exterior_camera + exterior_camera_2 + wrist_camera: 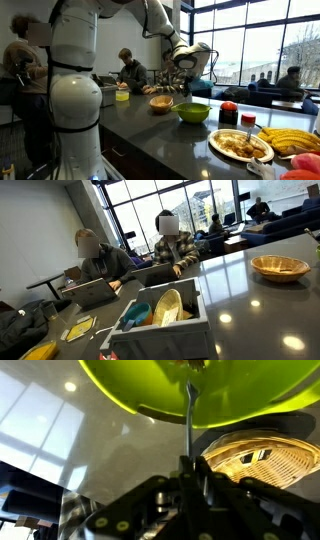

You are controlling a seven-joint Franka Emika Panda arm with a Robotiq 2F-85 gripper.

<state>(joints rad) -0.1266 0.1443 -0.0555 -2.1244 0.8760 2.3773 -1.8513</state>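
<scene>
My gripper point(188, 468) is shut on the thin metal handle of a utensil point(189, 420). The handle runs straight ahead to the lime-green bowl point(190, 395), where its tip meets the bowl's inside. The kind of utensil head cannot be made out. A woven wicker bowl point(255, 460) lies just right of the fingers. In an exterior view the gripper point(177, 80) hangs above the green bowl, on the wicker bowl's side. Another exterior view shows the wicker bowl point(280, 268) but not the gripper.
A plate of food point(240, 146), bananas point(290, 140) and a red-capped bottle point(229, 113) stand on the dark counter point(150, 130). A grey caddy point(165, 330) holding a teal bowl and a basket sits near its end. People sit at tables behind, by the windows.
</scene>
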